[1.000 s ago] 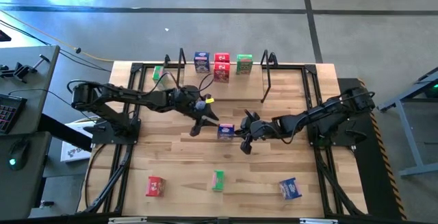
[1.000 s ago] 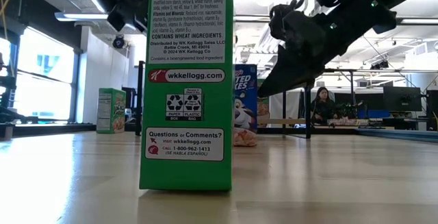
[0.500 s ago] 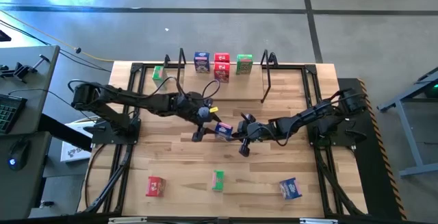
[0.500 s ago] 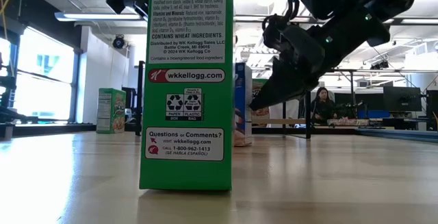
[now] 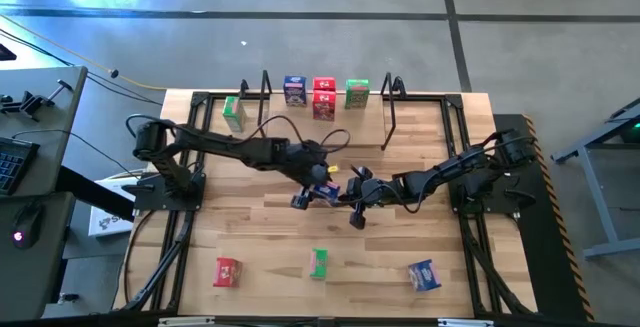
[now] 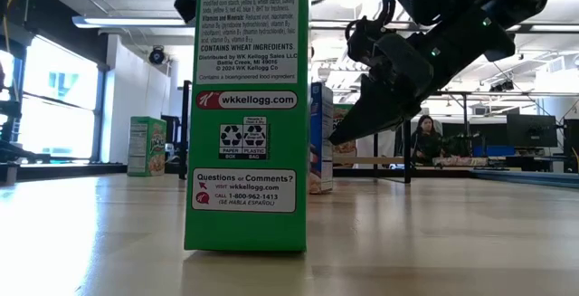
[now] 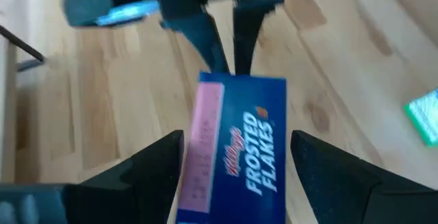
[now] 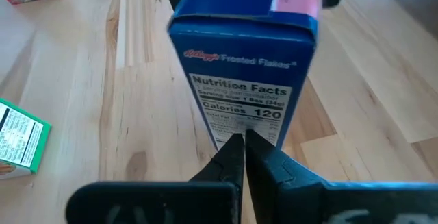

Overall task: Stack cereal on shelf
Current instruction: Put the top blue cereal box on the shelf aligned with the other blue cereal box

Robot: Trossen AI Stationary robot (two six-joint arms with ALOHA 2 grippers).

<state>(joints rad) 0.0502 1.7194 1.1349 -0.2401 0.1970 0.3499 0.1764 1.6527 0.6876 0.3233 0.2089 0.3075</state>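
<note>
Progress: four boxes on shelf [image 5: 300, 105], five left on desk.
We see left gripper [image 5: 312, 193] wide around blue box [image 5: 328, 191]; right gripper [image 5: 358, 195] closed, touching it.

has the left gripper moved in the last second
Yes. In the high view the left gripper has travelled toward the right arm and the table's near edge, away from the shelf, and now straddles the blue cereal box at mid-table.

Bright daylight, floor glare, motion-blurred left wrist view.
</note>
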